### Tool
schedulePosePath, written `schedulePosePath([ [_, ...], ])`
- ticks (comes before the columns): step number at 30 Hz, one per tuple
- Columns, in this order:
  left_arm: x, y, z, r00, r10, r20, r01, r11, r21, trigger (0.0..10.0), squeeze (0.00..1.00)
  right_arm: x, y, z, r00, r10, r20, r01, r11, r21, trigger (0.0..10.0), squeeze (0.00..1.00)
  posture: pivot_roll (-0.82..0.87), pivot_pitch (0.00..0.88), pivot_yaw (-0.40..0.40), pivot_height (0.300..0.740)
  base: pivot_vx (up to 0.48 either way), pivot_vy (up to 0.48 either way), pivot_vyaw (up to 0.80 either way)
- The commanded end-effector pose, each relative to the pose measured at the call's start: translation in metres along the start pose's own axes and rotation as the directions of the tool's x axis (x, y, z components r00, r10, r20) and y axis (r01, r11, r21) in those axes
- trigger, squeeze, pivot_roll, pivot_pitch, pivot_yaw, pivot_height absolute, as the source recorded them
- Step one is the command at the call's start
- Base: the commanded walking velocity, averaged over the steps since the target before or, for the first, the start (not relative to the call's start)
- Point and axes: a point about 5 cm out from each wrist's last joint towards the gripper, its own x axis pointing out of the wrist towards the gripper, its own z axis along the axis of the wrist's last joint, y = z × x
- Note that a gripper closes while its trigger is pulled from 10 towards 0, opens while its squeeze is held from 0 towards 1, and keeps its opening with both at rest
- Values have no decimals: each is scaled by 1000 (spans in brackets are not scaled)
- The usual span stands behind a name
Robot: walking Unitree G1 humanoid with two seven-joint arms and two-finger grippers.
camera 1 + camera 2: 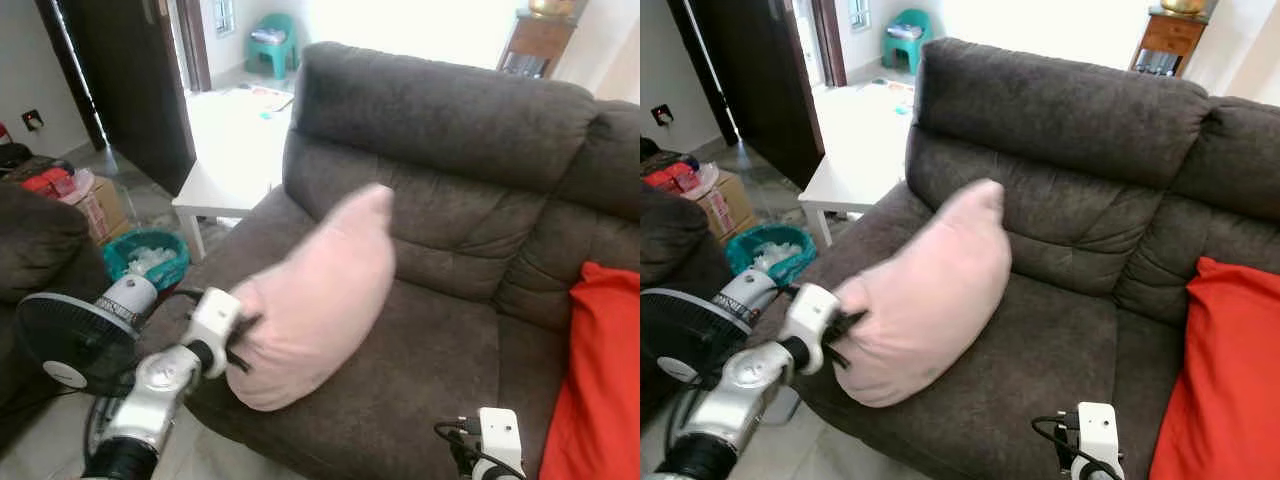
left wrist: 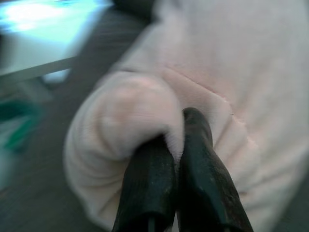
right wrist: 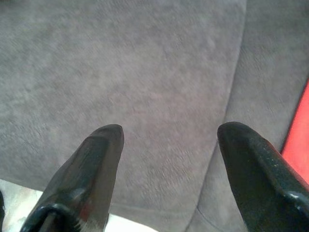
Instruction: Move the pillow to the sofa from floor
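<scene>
one left pincer (image 2: 176, 126) pinches the pink pillow (image 1: 315, 300) over sofa (image 1: 450, 330).

Pillow (image 1: 315, 300) on sofa (image 1: 450, 330), cushion (image 1: 600, 380) right.

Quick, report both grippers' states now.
Left gripper: shut on the pink pillow, over the sofa.
Right gripper: open, holding nothing.
</scene>
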Motion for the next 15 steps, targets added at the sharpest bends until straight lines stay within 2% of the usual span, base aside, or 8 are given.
schedulePosePath([
  [1,-6,13,-15,994,93,-59,-95,995,-21,10000,0,-1,-6,-3,1000,-15,-5,15,1000,5,10000,0,94,13,-94,740,0,0,0],
  [4,-9,17,-22,987,145,-62,-150,986,-75,10000,0,-4,-6,-11,999,-22,-40,22,1000,3,10000,0,94,16,-96,740,0,0,0],
  [7,-9,11,-25,989,138,-49,-143,983,-117,10000,0,-7,-8,-20,996,-33,-83,34,999,8,10000,0,93,17,-98,740,0,0,0],
  [11,-5,-3,-20,993,116,14,-114,986,-122,10000,0,-12,-12,-34,989,-45,-143,51,998,34,10000,0,87,19,-103,740,0,0,0],
  [15,-3,-9,-17,996,81,38,-77,992,-103,10000,0,-13,-12,-38,986,-50,-162,56,998,38,10000,0,91,18,-106,740,0,0,0],
])
